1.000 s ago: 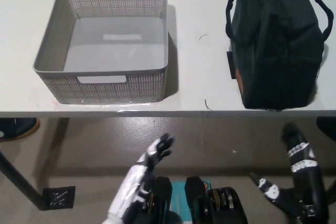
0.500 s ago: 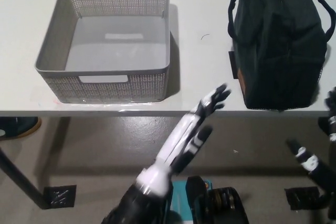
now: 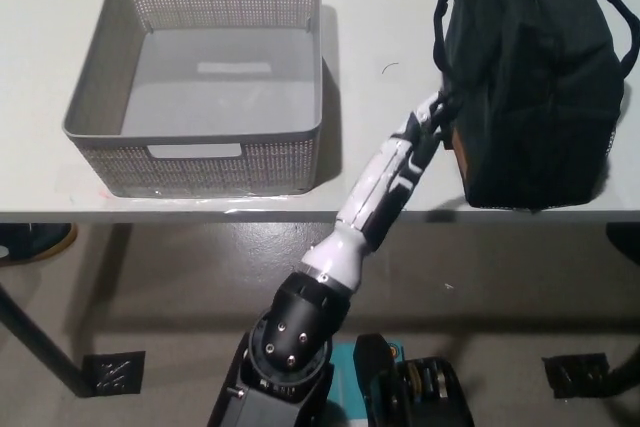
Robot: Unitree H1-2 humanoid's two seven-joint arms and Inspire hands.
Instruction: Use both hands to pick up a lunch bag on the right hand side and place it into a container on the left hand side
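Observation:
A black lunch bag with two loop handles stands on the right part of the white table. The grey perforated container sits on the left part, with nothing inside. My white left hand reaches up over the table's front edge, its fingers apart and its tips at the bag's left side about midway up. It holds nothing. My black right hand is out of the picture.
The table's front edge runs across the middle of the view, with brown floor below it. A dark table leg slants at the lower left. A bare strip of tabletop lies between the container and the bag.
My left hand has risen from below the table edge up and to the right until it meets the bag's left side. My right hand has left the picture at the right.

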